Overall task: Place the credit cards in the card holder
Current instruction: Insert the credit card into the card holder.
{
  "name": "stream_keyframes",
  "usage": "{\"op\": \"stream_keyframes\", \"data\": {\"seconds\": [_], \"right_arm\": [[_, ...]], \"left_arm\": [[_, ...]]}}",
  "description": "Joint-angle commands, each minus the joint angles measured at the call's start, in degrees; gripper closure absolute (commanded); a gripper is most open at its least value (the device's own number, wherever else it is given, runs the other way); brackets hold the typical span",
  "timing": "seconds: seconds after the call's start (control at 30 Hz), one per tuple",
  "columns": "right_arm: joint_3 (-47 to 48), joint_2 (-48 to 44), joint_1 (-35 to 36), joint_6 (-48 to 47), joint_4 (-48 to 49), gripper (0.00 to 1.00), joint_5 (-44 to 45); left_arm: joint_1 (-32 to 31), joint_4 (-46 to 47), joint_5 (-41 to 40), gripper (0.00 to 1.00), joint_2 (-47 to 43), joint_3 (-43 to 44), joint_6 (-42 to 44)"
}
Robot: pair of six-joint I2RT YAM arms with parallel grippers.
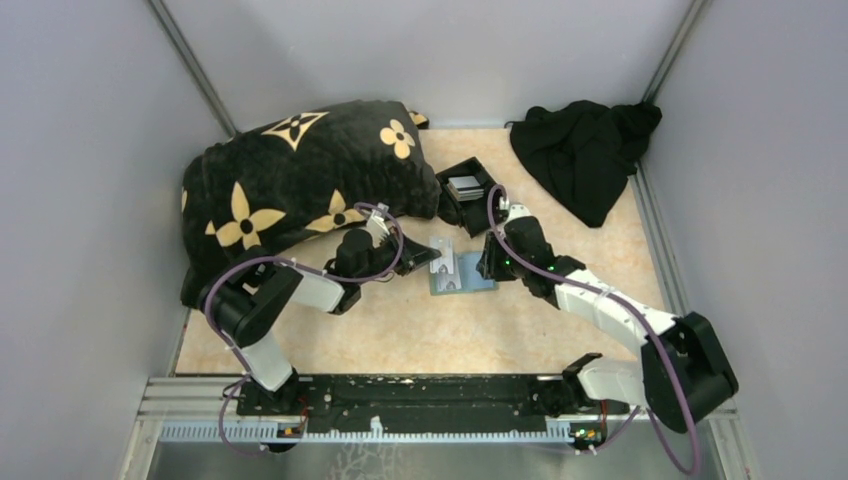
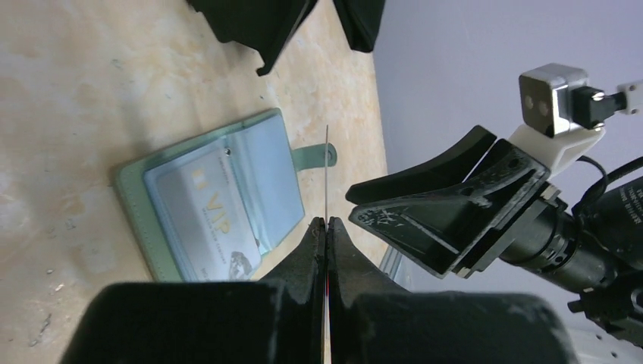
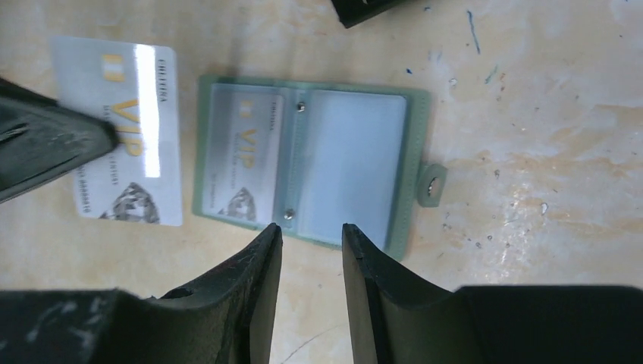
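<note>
The sage-green card holder (image 3: 413,163) lies open on the table; it also shows in the top view (image 1: 480,275) and the left wrist view (image 2: 136,205). One silvery VIP card (image 3: 243,155) sits in its left clear pocket; the right pocket looks empty. My left gripper (image 2: 327,221) is shut on a second credit card, seen edge-on (image 2: 327,174). In the right wrist view this card (image 3: 133,129) hangs just left of the holder. My right gripper (image 3: 311,231) is open and empty over the holder's right side.
A black open-topped box (image 1: 465,188) with more cards stands just behind the holder. A black pillow with gold flowers (image 1: 300,180) fills the back left. A black cloth (image 1: 585,150) lies at the back right. Grey walls close both sides.
</note>
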Motion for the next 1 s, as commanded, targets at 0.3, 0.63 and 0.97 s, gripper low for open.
{"op": "stream_keyframes", "data": {"seconds": [0.3,0.63,0.97], "right_arm": [[4.6,9.9,-0.6,0.9,1.9,0.62,9.3],[3.9,12.6,-2.1,1.8,3.7,0.62,7.5],[3.7,11.2,-2.4,0.5,4.1,0.62,6.6]], "left_arm": [[-2.7,-5.9,-6.6,1.00,1.5,1.3,2.2],[-4.7,-6.9,-6.7,1.00,4.7,3.4,2.7],[-4.6,-15.4,-14.1,1.00,-5.1,-0.2,7.2]]}}
